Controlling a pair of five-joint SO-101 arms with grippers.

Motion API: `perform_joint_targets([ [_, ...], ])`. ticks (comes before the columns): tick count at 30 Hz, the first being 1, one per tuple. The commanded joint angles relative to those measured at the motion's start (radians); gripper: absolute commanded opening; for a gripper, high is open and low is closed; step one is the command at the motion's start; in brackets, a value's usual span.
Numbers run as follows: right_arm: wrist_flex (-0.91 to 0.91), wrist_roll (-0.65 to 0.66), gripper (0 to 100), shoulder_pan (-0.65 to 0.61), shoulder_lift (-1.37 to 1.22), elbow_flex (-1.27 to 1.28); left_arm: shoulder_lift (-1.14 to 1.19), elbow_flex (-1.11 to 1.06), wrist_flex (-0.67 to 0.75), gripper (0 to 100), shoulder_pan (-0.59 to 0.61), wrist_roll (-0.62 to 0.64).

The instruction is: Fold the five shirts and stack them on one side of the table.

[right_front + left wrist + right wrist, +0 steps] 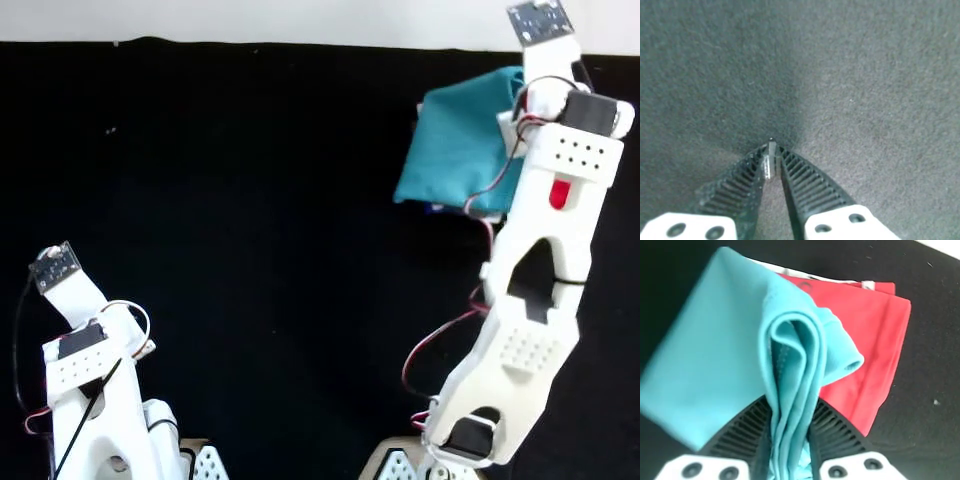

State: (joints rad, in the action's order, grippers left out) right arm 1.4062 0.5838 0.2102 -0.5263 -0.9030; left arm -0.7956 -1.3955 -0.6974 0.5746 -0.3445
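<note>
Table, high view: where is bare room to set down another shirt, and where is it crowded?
The black table lies bare from the left arm across to the right arm, up to the far edge. The far right corner is crowded: the teal shirt, in the right gripper, over a red shirt.

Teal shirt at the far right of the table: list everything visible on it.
The teal knit-fabric shirt is folded into a rough rectangle, soft and lightly wrinkled. One bunched, doubled-over edge is pinched between the ribbed black fingers of the right gripper, so that side looks lifted. The rest drapes over a folded red shirt at the far right of the black table.
</note>
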Motion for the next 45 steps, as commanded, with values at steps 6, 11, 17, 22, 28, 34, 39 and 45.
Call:
perform_joint_targets([
  [6,-0.22,0.123,0.9,0.071,-0.105,-0.007,0.005,-0.001,0.02,1,-0.015,0.005],
  [11,-0.303,0.132,1.8,0.085,-0.12,-0.005,0.005,-0.001,0.02,1,-0.015,0.005],
  [17,-0.354,0.135,3.0,0.122,-0.142,-0.007,0.007,-0.001,0.02,1,-0.015,0.005],
  [22,-0.361,0.135,6.3,0.127,-0.145,-0.007,0.007,-0.002,0.026,1,-0.015,0.005],
  [28,-0.363,0.13,26.1,0.128,-0.139,-0.016,0.008,-0.002,0.032,1,-0.015,0.041],
  [34,-0.363,0.127,22.3,0.096,-0.145,-0.165,0.008,-0.002,0.032,1,-0.015,0.043],
  [39,-0.378,0.028,15.0,0.048,-0.147,-0.283,0.008,-0.002,0.032,1,-0.015,0.043],
  [45,-0.57,-0.009,3.9,-0.01,-0.173,-0.159,0.008,-0.002,0.032,1,-0.015,0.043],
])
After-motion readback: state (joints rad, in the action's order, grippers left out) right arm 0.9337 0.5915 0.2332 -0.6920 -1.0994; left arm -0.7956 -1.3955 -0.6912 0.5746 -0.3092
